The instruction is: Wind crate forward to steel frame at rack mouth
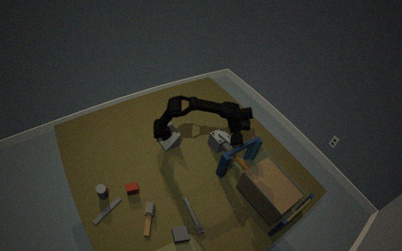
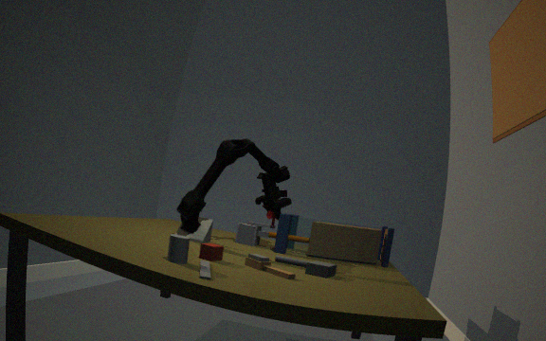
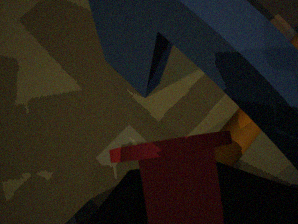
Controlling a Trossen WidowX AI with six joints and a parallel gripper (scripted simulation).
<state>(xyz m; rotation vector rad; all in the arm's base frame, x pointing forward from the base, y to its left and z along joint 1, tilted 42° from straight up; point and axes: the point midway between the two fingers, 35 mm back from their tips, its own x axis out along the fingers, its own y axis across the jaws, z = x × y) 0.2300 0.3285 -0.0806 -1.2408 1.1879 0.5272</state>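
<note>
My gripper (image 1: 236, 142) (image 2: 271, 213) (image 3: 169, 175) is shut on the red winch handle (image 2: 270, 216) (image 3: 182, 170), held above the strap between the winch and the blue frame, clear of the bench. The handle shows as a red T shape in the wrist view; its square key is not clear. The grey winch (image 1: 216, 142) (image 2: 247, 234) stands to one side, outside the wrist view. An orange strap (image 1: 240, 162) (image 2: 297, 238) (image 3: 243, 131) runs under the blue steel frame (image 1: 241, 146) (image 2: 280, 234) (image 3: 200, 50) to the tan crate (image 1: 274, 186) (image 2: 344, 242). The crate sits flat, with a gap before the frame.
Blue rear posts (image 1: 277, 227) (image 2: 389, 248) stand behind the crate. A grey can (image 1: 101, 192) (image 2: 178, 249), red block (image 1: 132, 188) (image 2: 211, 252), flat bar (image 1: 107, 210), wooden-handled brush (image 1: 147, 224), wrench (image 1: 192, 213) and dark block (image 1: 181, 234) (image 2: 320, 269) lie farther off.
</note>
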